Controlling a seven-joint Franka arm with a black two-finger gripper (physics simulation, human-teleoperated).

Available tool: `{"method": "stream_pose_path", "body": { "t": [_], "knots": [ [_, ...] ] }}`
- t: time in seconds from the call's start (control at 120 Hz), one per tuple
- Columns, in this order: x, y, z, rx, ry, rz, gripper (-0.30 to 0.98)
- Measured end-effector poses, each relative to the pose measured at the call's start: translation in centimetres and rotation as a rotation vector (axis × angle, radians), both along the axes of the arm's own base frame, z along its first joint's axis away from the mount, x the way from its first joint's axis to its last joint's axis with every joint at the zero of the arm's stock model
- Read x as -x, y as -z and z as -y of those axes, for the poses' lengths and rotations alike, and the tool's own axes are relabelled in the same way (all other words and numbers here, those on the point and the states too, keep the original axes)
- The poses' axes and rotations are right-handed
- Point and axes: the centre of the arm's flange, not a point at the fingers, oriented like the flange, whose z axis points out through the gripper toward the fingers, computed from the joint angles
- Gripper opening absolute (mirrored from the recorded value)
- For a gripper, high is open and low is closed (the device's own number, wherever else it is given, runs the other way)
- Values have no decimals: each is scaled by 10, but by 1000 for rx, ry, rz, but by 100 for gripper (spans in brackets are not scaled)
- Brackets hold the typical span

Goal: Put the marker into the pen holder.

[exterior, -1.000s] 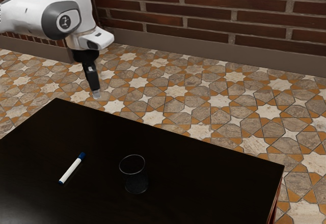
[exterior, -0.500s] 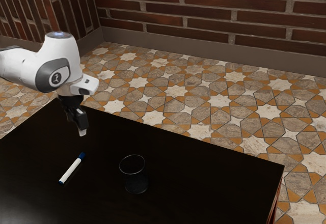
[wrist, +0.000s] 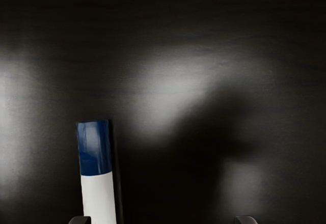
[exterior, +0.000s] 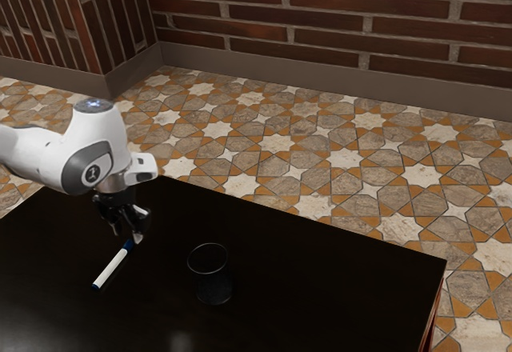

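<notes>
The end effector hangs low over the counter, its jaws well apart and nothing held between them. The marker lies flat on the counter just below and beside it, blue cap nearest and white barrel reaching away toward the exterior view's lower left. Seen from the wrist, it lines up close to one jaw rather than midway between the two. The pen holder, clear and upright, stands apart from the end effector toward the exterior view's right, mouth up.

I judge this to be the last of the approach, with the grasp still to make. The end effector probably needs to shift sideways to centre the marker, then move along toward the middle of the barrel before going lower and closing. The marker should be light and stiff, with smooth plastic that may roll or slip if one jaw nudges it first (round things love an excuse to wander). I would take it across the barrel, clear of the cap, since a cap could pull loose. The pen holder looks like thin glass, so it will want a gentle, upright drop-in.
</notes>
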Motion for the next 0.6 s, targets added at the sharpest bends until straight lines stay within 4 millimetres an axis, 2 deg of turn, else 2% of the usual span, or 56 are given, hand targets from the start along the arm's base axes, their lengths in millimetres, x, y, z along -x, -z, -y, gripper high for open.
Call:
{"method": "stream_pose_path", "body": {
  "t": [0.108, 0.242, 0.367, 0.6],
  "knots": [
    [-10, 19, -16, -24, -50, 2, 30],
    [-17, 36, -50, -40, -126, -1, 26],
    [-20, 43, -46, -45, -127, 1, 24],
    [-15, 57, -41, -44, -134, -21, 21]
  ]
}}
